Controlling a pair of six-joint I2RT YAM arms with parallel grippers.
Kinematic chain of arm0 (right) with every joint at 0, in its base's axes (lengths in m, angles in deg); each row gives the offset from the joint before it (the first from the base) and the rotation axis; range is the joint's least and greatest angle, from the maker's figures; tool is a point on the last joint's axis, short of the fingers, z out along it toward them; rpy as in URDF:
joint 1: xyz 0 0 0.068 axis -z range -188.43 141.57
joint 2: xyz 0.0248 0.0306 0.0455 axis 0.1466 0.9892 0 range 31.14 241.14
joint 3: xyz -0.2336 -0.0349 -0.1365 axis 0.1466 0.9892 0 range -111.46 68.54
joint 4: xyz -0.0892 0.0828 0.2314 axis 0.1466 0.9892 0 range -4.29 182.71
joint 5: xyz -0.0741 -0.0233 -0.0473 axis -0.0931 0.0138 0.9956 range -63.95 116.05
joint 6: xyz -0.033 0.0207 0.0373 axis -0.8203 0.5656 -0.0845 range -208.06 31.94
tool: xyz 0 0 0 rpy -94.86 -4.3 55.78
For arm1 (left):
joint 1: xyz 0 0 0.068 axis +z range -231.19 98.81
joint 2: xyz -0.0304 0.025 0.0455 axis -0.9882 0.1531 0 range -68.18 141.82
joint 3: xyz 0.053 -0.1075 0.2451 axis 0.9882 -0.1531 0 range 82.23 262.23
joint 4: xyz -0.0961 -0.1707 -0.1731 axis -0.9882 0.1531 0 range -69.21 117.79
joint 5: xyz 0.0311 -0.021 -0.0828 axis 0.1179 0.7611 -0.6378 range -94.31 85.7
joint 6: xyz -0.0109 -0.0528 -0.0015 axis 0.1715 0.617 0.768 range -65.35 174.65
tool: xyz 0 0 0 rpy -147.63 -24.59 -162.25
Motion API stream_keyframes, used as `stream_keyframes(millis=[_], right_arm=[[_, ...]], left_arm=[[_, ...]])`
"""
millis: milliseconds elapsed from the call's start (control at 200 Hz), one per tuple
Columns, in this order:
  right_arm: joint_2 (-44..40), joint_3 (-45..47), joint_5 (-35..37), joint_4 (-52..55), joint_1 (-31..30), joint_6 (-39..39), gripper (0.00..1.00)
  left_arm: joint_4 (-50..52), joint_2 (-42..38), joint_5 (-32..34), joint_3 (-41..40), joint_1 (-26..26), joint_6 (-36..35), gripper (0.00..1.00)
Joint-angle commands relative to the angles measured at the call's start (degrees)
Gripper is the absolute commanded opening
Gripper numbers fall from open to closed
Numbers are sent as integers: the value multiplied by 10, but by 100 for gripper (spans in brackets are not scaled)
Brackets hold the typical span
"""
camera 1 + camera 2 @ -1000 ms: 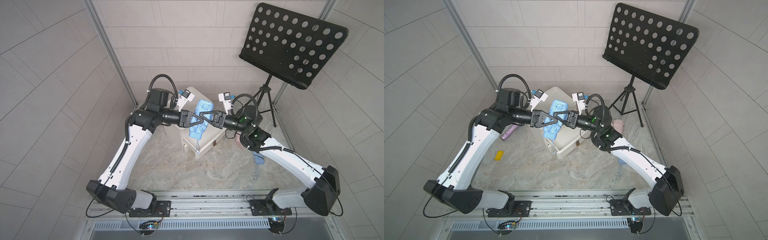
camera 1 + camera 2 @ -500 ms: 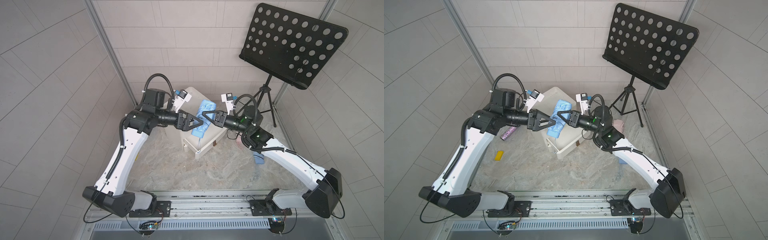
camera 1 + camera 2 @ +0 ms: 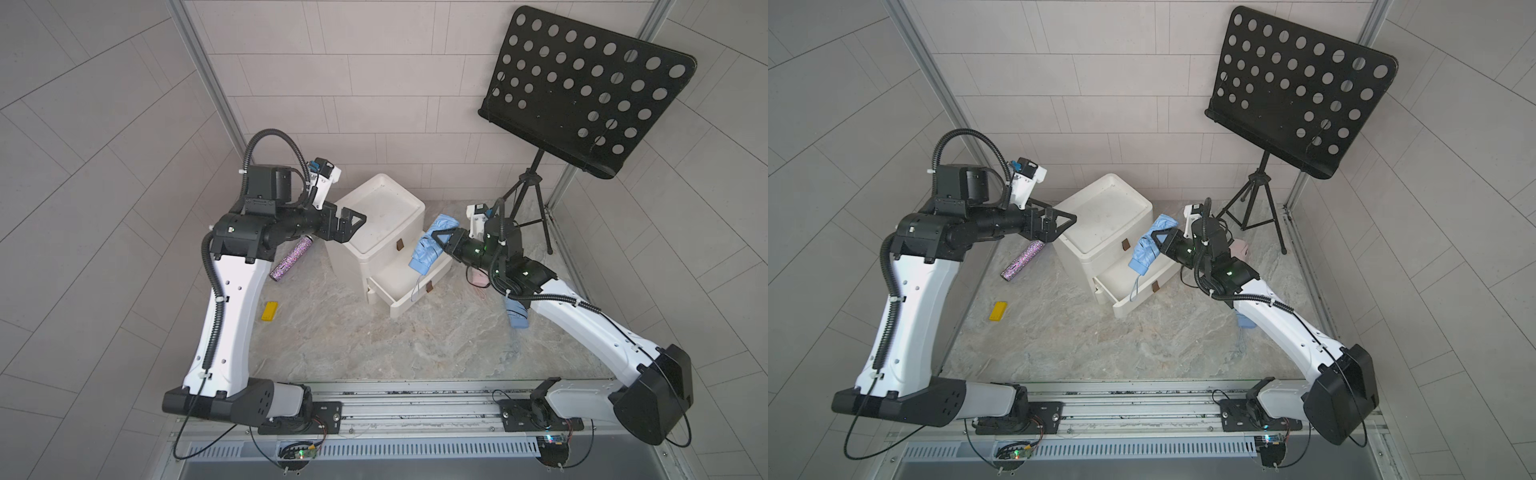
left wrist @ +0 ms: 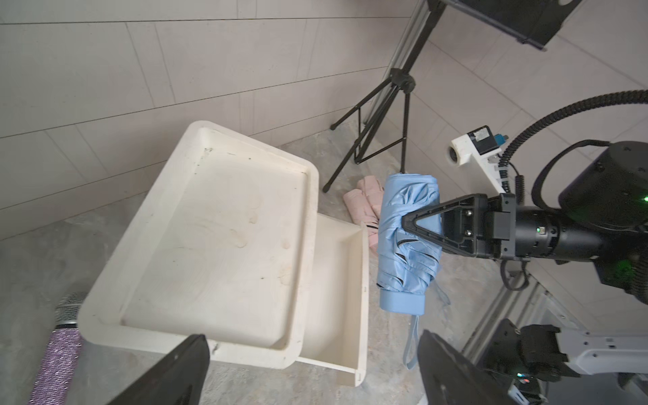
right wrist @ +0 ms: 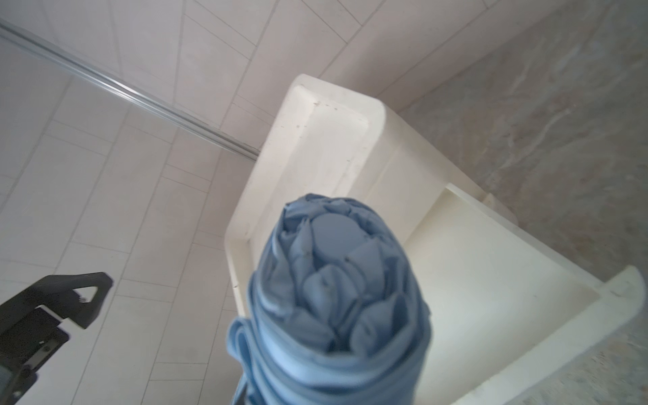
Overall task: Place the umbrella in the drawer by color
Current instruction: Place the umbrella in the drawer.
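A folded light-blue umbrella (image 3: 428, 249) (image 3: 1146, 249) (image 4: 406, 245) (image 5: 336, 298) hangs in the air, with my right gripper (image 3: 440, 239) (image 3: 1160, 241) (image 4: 408, 224) shut around its middle. It is tilted, handle end down, and its strap dangles over the right part of the open lower drawer (image 3: 415, 299) (image 3: 1133, 303) (image 4: 361, 280) (image 5: 491, 315) of the white cabinet (image 3: 382, 208). The drawer looks bare inside. My left gripper (image 3: 353, 226) (image 3: 1061, 227) (image 4: 312, 371) stands open and holds nothing, at the cabinet's left edge.
On the floor lie a purple glitter microphone (image 3: 291, 257) (image 3: 1022, 261) left of the cabinet and a yellow piece (image 3: 269, 311). A pink umbrella (image 3: 1239, 249) (image 4: 364, 196) and another blue umbrella (image 3: 517, 313) lie under my right arm. A black music stand (image 3: 582, 91) stands at the back right.
My left gripper let go of the blue umbrella, opened wide and drew back left. My right gripper carried the umbrella right and down, from above the cabinet top to over the open drawer.
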Motion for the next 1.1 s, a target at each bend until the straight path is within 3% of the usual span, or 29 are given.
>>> stream_keyframes(millis=[0, 565, 956, 1041, 1096], right_arm=[[20, -12, 38, -7, 1, 37, 26], [210, -70, 2, -83, 3, 189, 28], [255, -101, 8, -74, -24, 197, 34], [263, -105, 8, -72, -26, 198, 38], [266, -108, 9, -68, -27, 198, 46]], left_arm=[[-7, 8, 62, -22, 4, -47, 100], [-78, -4, 66, -107, 8, -35, 100], [-90, -6, 56, -122, 14, -28, 100], [-90, -5, 53, -125, 15, -27, 100], [-91, -6, 52, -126, 16, -26, 100]])
